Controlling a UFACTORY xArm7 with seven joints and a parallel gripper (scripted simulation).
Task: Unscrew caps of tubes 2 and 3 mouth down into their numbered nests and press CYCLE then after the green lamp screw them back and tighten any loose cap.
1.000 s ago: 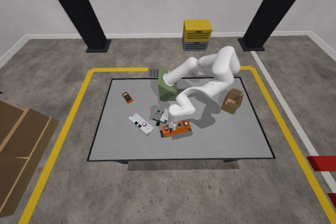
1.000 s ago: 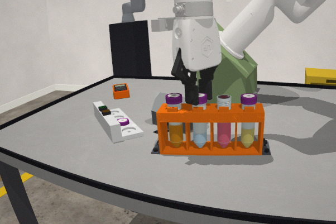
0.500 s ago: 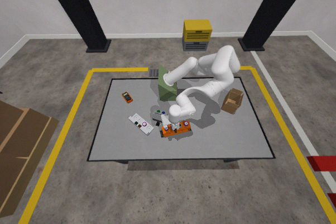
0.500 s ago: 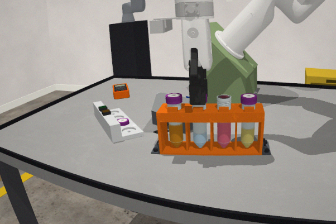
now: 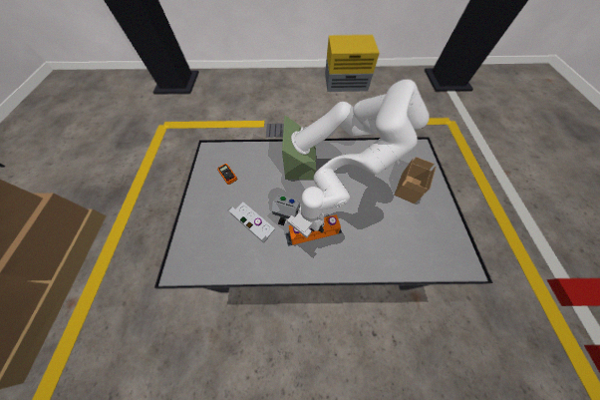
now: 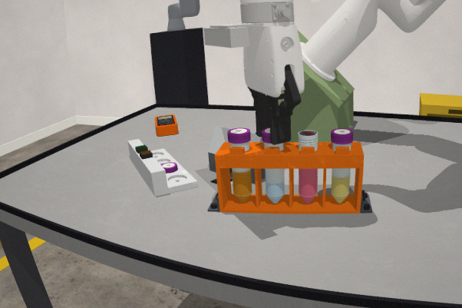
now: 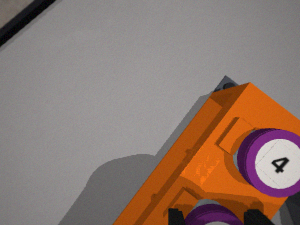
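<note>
An orange rack (image 6: 289, 176) holds four tubes. My gripper (image 6: 277, 135) is shut on the purple cap of tube 3 (image 6: 267, 134), which sits on its blue-filled tube. In the wrist view this cap (image 7: 207, 215) shows between my fingertips, next to the cap marked 4 (image 7: 272, 163). The pink-filled tube (image 6: 308, 138) next to it stands open without a cap. The tubes at both ends of the rack carry purple caps (image 6: 239, 135) (image 6: 341, 136). The white cap tray (image 6: 161, 170) holds one purple cap (image 6: 169, 167) in a nest. Its two lamps (image 6: 143, 150) look dark.
The grey key housing (image 5: 285, 204) with the blue and green keys stands just behind the rack. An orange meter (image 6: 166, 125) lies further back. A green block (image 6: 326, 107) stands behind my arm. An open cardboard box (image 5: 415, 180) sits at the table's right.
</note>
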